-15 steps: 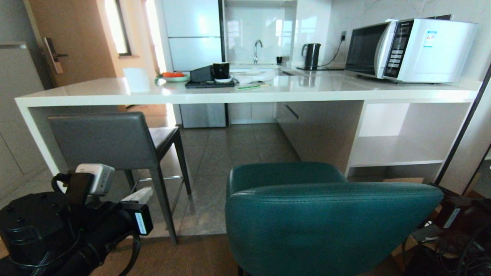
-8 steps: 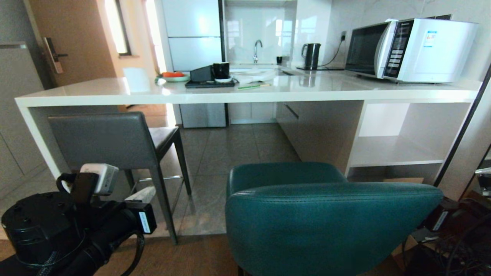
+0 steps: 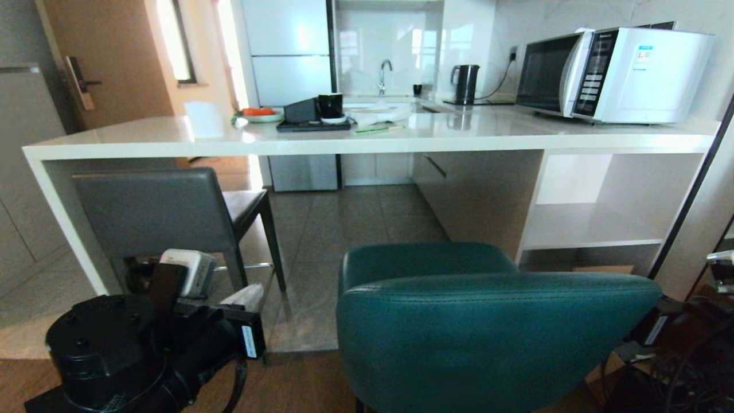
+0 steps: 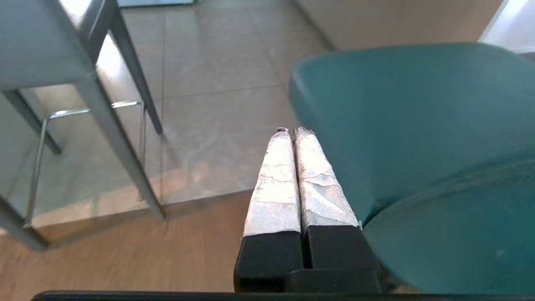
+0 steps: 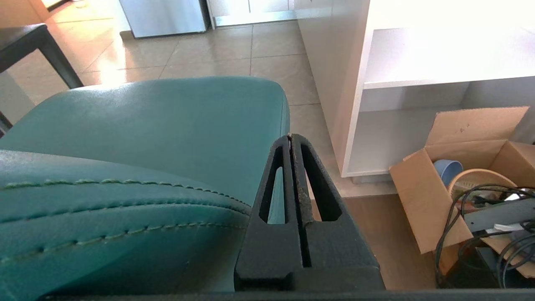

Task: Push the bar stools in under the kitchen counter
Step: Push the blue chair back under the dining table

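A teal bar stool (image 3: 493, 332) with a curved back stands close in front of me, out from the white kitchen counter (image 3: 367, 140). The dark-grey bar stool (image 3: 155, 212) stands at the left with its seat partly under the counter. My left gripper (image 3: 246, 295) hangs low between the two stools, shut and empty. In the left wrist view this gripper (image 4: 291, 130) lies close beside the left edge of the teal stool (image 4: 418, 133). My right gripper (image 5: 290, 136) is shut and empty beside the right end of the teal back (image 5: 125, 200).
On the counter stand a microwave (image 3: 613, 74), a kettle (image 3: 464, 83) and a tray with cups (image 3: 312, 115). An open shelf unit (image 3: 590, 223) fills the counter's right end. A cardboard box (image 5: 464, 175) and cables lie on the floor at the right.
My left arm has swung right, toward the teal stool. A part of the right arm has come into the head view's right edge. Both stools have stayed put.
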`<state>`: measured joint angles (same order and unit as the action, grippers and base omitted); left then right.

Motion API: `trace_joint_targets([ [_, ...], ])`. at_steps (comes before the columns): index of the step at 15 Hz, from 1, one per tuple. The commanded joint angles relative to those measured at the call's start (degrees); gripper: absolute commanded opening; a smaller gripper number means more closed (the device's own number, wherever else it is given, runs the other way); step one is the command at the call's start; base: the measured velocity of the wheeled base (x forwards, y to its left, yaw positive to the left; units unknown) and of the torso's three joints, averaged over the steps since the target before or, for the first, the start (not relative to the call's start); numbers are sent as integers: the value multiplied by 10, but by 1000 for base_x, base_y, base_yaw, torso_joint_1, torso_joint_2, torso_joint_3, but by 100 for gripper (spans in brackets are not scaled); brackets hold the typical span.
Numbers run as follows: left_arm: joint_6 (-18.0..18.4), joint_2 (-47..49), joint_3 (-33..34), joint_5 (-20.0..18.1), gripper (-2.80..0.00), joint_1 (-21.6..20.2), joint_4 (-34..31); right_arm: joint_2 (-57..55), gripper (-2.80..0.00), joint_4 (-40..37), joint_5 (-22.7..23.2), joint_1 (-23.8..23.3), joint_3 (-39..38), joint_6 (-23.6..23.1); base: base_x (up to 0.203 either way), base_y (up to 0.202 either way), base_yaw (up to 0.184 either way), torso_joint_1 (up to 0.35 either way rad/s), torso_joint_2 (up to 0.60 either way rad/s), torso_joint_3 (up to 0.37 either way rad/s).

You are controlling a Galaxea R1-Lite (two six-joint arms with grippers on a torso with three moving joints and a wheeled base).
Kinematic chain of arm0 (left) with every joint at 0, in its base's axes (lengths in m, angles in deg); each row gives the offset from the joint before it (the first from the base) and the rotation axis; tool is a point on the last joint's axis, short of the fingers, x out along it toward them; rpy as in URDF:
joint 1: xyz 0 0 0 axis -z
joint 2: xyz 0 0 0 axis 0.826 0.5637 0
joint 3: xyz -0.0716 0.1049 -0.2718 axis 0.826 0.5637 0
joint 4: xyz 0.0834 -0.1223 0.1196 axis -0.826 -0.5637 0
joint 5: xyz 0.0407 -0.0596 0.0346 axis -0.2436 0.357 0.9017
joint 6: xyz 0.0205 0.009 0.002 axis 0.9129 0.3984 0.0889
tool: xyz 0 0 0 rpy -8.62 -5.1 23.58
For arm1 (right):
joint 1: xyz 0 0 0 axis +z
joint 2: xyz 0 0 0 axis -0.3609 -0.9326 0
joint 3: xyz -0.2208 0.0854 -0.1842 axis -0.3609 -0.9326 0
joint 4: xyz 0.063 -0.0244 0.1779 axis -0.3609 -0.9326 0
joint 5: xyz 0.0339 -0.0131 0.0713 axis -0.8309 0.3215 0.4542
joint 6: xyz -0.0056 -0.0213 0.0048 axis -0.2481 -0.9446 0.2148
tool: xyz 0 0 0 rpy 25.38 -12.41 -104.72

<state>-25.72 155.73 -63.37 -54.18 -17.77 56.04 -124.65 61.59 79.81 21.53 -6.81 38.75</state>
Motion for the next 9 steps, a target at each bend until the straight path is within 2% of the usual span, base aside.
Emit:
trace_joint_targets([
  [1, -2, 42, -21, 9, -280, 19, 8, 0, -280, 5, 1, 2, -1, 0, 0, 0, 0, 0, 0, 0],
  [5, -4, 72, -53, 45, -280, 75, 11, -3, -280, 5, 1, 6, 2, -1, 0, 0, 0, 0, 0, 0],
  [9, -11, 88, -55, 59, -280, 111, 14, -7, -280, 5, -4, 47, 6, -5, 0, 0, 0, 0, 0, 0],
])
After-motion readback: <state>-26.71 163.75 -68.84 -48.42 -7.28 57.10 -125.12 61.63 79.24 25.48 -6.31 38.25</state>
